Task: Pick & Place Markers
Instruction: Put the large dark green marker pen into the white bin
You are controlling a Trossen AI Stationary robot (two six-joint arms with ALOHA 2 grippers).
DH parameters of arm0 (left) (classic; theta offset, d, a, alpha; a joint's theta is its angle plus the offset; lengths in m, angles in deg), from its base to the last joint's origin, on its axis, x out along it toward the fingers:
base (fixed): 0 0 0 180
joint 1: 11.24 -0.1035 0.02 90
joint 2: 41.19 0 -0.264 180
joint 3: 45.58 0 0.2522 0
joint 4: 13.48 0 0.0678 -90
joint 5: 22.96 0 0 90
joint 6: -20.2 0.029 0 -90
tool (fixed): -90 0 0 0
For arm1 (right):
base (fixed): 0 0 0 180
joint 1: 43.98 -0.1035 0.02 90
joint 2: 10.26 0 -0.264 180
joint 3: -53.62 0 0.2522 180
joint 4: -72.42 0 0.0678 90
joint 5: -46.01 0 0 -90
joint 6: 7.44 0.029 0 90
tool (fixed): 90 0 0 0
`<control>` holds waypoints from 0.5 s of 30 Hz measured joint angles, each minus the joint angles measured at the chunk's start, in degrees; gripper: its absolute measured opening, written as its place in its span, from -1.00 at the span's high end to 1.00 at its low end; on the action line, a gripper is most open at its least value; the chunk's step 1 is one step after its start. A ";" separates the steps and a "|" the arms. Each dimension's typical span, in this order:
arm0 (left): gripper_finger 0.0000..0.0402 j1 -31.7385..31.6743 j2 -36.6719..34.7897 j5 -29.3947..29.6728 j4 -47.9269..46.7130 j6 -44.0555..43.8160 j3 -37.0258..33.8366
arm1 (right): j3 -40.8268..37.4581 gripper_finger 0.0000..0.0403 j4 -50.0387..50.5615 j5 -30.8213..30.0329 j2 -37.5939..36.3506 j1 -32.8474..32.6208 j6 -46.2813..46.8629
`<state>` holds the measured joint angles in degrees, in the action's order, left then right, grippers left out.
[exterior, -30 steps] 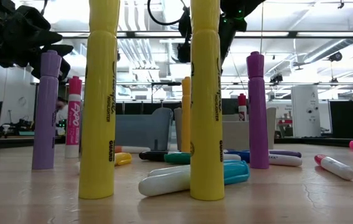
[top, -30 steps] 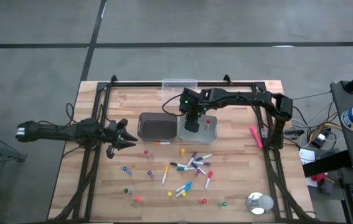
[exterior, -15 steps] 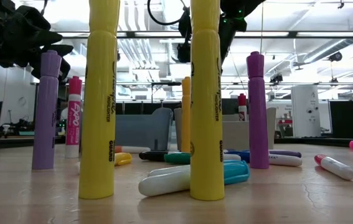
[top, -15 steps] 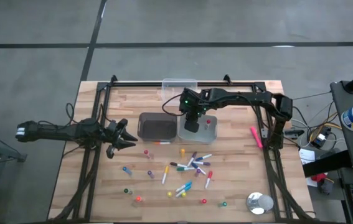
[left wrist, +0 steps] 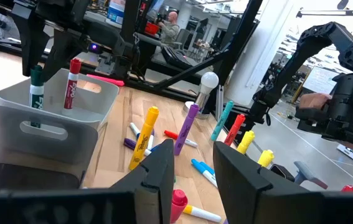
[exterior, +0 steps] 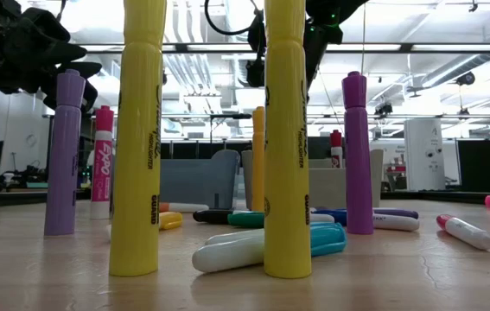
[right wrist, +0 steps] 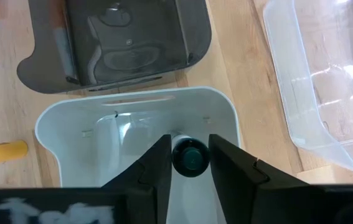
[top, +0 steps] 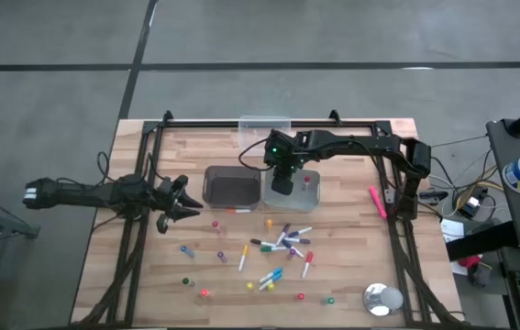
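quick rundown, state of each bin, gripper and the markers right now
right gripper: over the light grey bin, fingers around a dark-capped marker
left gripper: empty, open, waiting left of the bins
light grey bin: upright
dark grey bin: upright, beside the light one
clear bin: upright, nothing seen inside
scattered markers: some standing, some lying on the table
pink marker: lying apart, near the right arm's base
tape roll: flat on the table
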<state>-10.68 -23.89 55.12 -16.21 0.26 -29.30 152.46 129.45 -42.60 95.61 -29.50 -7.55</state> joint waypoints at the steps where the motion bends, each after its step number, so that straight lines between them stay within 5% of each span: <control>1: 0.48 0.01 0.00 0.00 0.00 0.00 0.00 | 0.00 0.45 0.00 0.00 0.00 0.00 0.02; 15: 0.48 0.02 0.00 0.00 0.00 0.02 0.00 | 0.17 0.22 -0.22 -1.41 0.00 0.03 -1.17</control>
<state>-10.66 -23.89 55.11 -16.21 0.28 -29.30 152.63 129.23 -44.01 95.61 -29.47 -8.72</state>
